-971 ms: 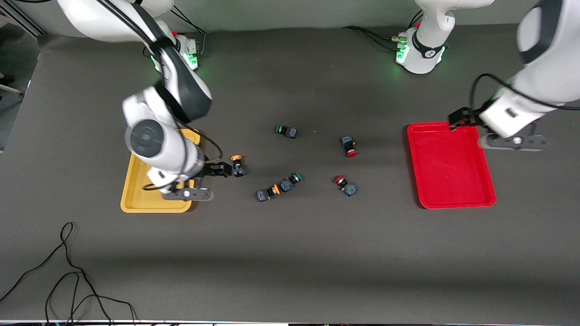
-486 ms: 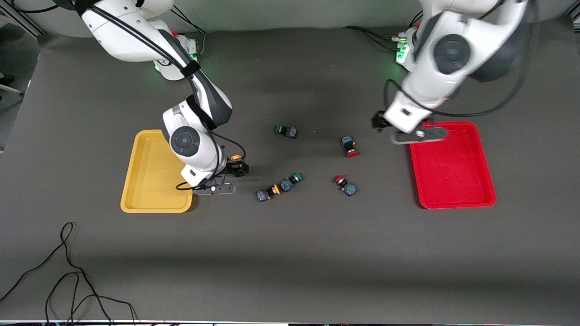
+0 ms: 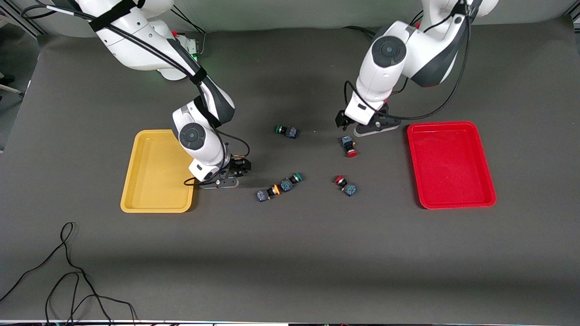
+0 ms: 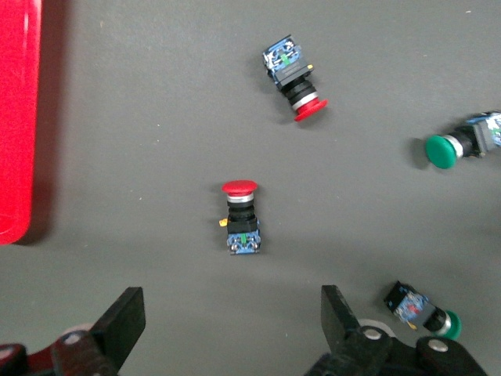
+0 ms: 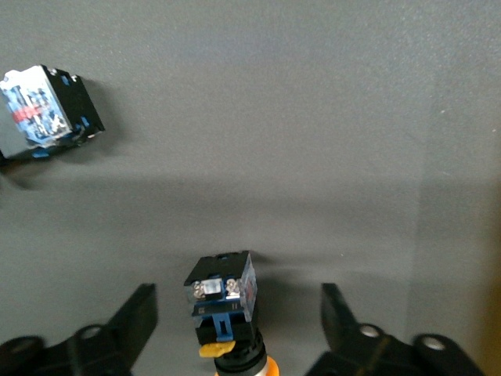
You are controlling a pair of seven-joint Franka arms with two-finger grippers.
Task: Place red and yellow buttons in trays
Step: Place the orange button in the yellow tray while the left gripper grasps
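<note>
My right gripper (image 3: 239, 166) (image 5: 236, 305) is open, low over the table beside the yellow tray (image 3: 149, 172). A yellow button (image 5: 225, 313) lies between its fingers (image 5: 133, 321), untouched; the front view mostly hides it. A second yellow button (image 3: 267, 193) lies toward the middle. My left gripper (image 3: 343, 124) (image 4: 231, 304) is open and empty, just short of a red button (image 3: 349, 146) (image 4: 240, 215). The other red button (image 3: 345, 184) (image 4: 293, 74) lies nearer the front camera. The red tray (image 3: 480, 199) (image 4: 16, 117) is empty.
Two green-capped buttons lie among the others: one (image 3: 286, 131) farther from the front camera, one (image 3: 291, 181) touching the second yellow button. A black cable (image 3: 68, 271) lies at the table's front corner at the right arm's end.
My left arm swung from over the red tray's corner toward the middle, to the red button. My right gripper moved off the yellow tray's edge and now straddles the yellow button.
</note>
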